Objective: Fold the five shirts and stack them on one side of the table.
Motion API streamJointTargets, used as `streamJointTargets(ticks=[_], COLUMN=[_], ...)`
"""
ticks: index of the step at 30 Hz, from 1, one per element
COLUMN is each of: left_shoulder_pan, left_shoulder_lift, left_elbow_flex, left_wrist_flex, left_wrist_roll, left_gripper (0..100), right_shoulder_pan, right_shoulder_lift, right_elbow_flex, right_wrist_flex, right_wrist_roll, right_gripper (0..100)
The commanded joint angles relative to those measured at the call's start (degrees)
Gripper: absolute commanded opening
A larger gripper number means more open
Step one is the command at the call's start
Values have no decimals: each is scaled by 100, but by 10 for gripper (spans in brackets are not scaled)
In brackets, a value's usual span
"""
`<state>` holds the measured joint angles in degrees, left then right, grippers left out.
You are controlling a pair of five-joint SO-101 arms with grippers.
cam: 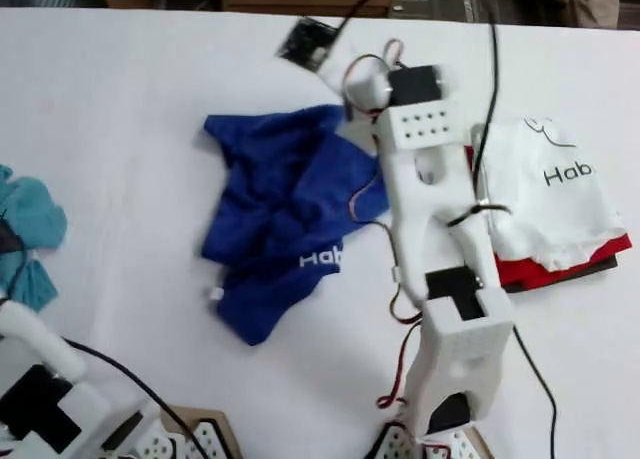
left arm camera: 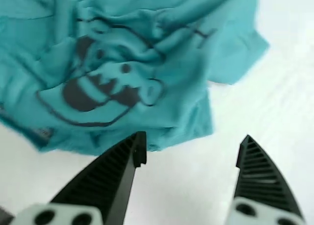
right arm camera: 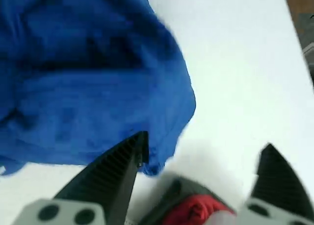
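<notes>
Item: blue shirt, crumpled, table centre. Step: folding it, judged (stack at right edge). Both jaws wide, empty: right gripper at its edge, left gripper by teal shirt. Next: pinch hem.

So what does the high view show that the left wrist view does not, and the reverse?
High view, not left wrist: the blue shirt, crumpled at the centre, and a white shirt stacked on a red shirt. Left wrist, not high view: the left tool, open over the table, and a dark drawing on the teal shirt. Both: the teal shirt, unfolded, and the white table.
</notes>
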<state>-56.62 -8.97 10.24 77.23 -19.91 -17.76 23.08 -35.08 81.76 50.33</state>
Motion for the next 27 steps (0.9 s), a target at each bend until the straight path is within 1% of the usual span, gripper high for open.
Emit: streamJointTargets(ticks=[1,3,5,7,11,15,17,21,23,25,27], left_shoulder_pan=[791,1187,1380,1415,1389,1389,1389,1415,1433,1495,1582], left_shoulder_lift=[-44,-44,-44,-44,-44,-53,-53,-53,-44,-44,-35], left_elbow_flex=[365,646,778,804,822,840,831,822,831,840,848], left_wrist_flex=[-62,-79,-88,-88,-88,-79,-88,-88,-97,-97,-97], left_wrist_roll=[44,114,325,431,413,413,431,431,440,440,440], left_gripper=[313,313,313,313,313,313,313,313,313,313,313], right_shoulder_pan=[-479,-576,-532,-382,-180,-119,-40,207,382,541,664], right_shoulder_lift=[171,497,901,1244,1727,2097,2123,1965,1798,1604,1367], right_elbow_flex=[-246,-229,-281,-281,-281,-281,-281,-404,-519,-659,-835], right_wrist_flex=[-251,-400,-549,-796,-1288,-1253,-1191,-971,-804,-593,-382], right_wrist_roll=[35,62,70,79,79,79,79,70,70,70,70], right_gripper=[400,400,400,400,400,395,339,108,12,30,19])
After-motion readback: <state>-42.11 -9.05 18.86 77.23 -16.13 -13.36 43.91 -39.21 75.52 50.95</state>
